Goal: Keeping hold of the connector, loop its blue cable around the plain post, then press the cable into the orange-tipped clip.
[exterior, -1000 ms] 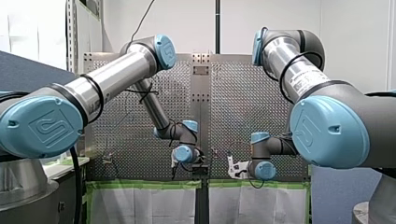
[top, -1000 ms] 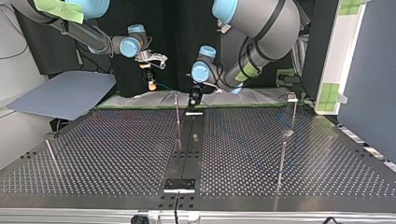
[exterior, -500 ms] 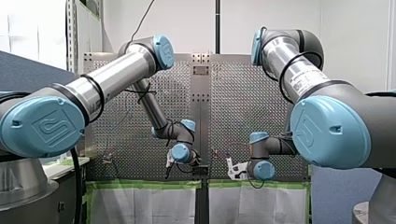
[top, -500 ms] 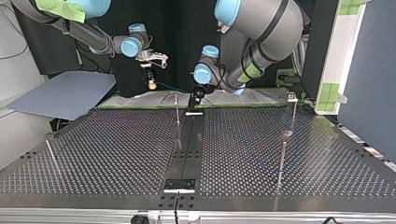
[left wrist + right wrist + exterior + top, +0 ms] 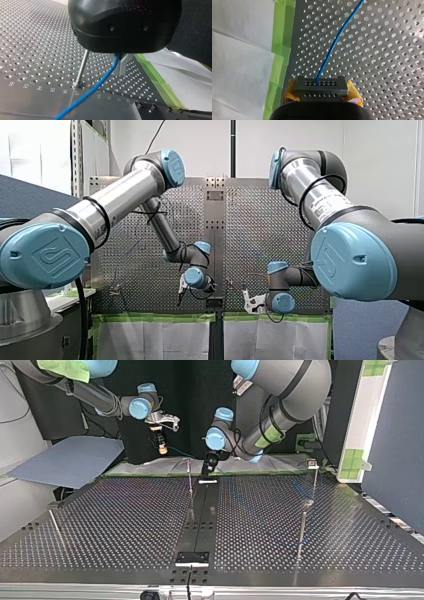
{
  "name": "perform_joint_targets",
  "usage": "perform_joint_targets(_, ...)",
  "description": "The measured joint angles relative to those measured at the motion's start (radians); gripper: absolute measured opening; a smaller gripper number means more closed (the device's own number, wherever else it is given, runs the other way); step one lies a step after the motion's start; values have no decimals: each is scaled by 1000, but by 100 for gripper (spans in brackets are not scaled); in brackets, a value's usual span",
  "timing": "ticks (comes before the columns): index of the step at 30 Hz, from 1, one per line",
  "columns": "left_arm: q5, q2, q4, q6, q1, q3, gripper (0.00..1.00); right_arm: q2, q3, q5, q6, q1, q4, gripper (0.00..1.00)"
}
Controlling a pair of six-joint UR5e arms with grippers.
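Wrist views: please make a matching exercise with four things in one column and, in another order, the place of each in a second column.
1 dark grey connector block
2 thin blue cable
3 plain metal post
4 green tape strip

A standing in the perforated table
B along the table's edge
C coming out of the connector block
D in my right gripper

Pairs: 1-D, 2-C, 3-A, 4-B.
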Motion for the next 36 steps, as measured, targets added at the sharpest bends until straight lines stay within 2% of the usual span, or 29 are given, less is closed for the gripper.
perform_joint_targets(3,0,3,-2,-1,2,-2,0,-21,4,-5,2,0,4,0)
perform_joint_targets(7,1,3,-2,-4,4,-2,0,-52,7,-9,19,-3,7,0)
perform_joint_targets(12,2,2,-2,-6,5,-3,0,-62,11,-12,25,-2,6,0)
perform_joint_targets(19,19,1,32,-28,4,-3,0,-63,11,-25,36,-4,2,0)
perform_joint_targets(24,32,-5,59,-52,2,-2,0,-47,12,-35,49,-7,-22,0)
perform_joint_targets(29,29,-39,58,-59,4,14,0,-20,11,-36,62,-13,-48,0)
perform_joint_targets(36,30,-58,46,-72,10,57,0,-13,4,-39,71,-24,-55,0)
